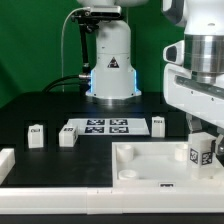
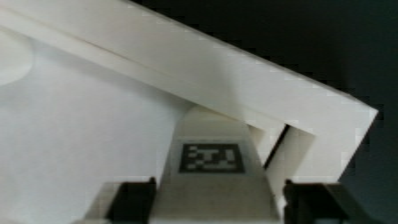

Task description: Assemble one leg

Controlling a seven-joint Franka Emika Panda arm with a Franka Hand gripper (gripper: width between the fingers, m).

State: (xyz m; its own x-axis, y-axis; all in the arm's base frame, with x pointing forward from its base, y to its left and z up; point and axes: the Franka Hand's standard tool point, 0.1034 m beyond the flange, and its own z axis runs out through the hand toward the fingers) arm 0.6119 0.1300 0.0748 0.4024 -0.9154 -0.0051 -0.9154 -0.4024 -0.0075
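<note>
My gripper [image 1: 203,148] is at the exterior view's right, shut on a leg [image 1: 201,154], a small white block with a black-and-white tag. It holds the leg upright over the right corner of the large white square panel [image 1: 140,168]. I cannot tell whether the leg touches the panel. In the wrist view the tagged leg [image 2: 215,160] fills the gap between the two dark fingers [image 2: 130,200], with the panel's raised rim [image 2: 196,60] running past it. Three more legs stand on the table: two at the left [image 1: 36,135] [image 1: 68,135] and one behind the panel [image 1: 158,125].
The marker board [image 1: 100,127] lies flat between the loose legs. The robot base [image 1: 110,65] stands at the back centre. A white part [image 1: 5,163] juts in at the exterior view's left edge. The black tabletop ends in front of the panel.
</note>
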